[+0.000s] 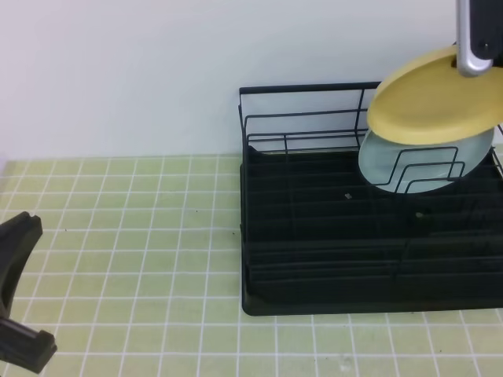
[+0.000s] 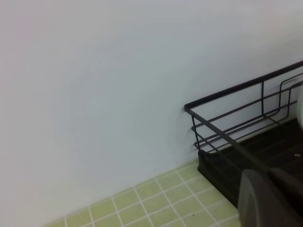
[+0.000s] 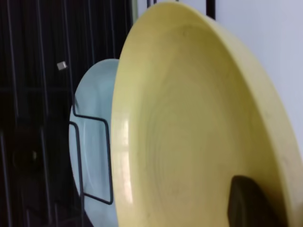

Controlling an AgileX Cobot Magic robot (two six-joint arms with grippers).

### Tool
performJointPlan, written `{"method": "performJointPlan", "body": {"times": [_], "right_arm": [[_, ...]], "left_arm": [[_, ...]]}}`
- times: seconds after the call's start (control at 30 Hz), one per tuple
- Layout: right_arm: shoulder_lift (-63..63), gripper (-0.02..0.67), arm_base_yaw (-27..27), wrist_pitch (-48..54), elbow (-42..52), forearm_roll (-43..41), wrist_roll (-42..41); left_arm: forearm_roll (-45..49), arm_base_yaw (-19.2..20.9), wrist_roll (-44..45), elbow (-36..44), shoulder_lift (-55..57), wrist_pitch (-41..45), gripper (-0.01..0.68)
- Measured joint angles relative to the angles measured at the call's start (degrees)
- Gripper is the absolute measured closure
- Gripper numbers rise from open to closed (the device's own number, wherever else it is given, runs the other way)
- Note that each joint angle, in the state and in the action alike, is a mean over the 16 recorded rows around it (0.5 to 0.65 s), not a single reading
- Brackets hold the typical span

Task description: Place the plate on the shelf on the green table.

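The pale yellow plate [image 1: 435, 100] hangs tilted above the back right part of the black wire shelf [image 1: 314, 236], which stands on the green table [image 1: 141, 236]. My right gripper [image 1: 475, 64] comes down from the top edge and is shut on the plate's upper rim. In the right wrist view the plate [image 3: 189, 123] fills the frame, with one dark pad [image 3: 247, 204] pressed on its inner face. My left gripper [image 2: 271, 201] shows only as dark fingers at the bottom right of its wrist view, shut and holding nothing, left of the shelf [image 2: 236, 142].
A pale blue-green plate [image 1: 409, 161] stands upright in the shelf's wire loops, right under the yellow plate. A white wall rises behind the shelf. The left arm's dark body [image 1: 17, 314] sits at the table's front left corner.
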Motion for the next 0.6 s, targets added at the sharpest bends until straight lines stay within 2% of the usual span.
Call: {"method": "performJointPlan", "body": {"times": [0.6], "right_arm": [[2.15,0.552,0.0,-0.01,0.0,-0.89,2.19]], "left_arm": [[-0.01,0.0,0.11,0.0,0.0,1.57,0.674]]}}
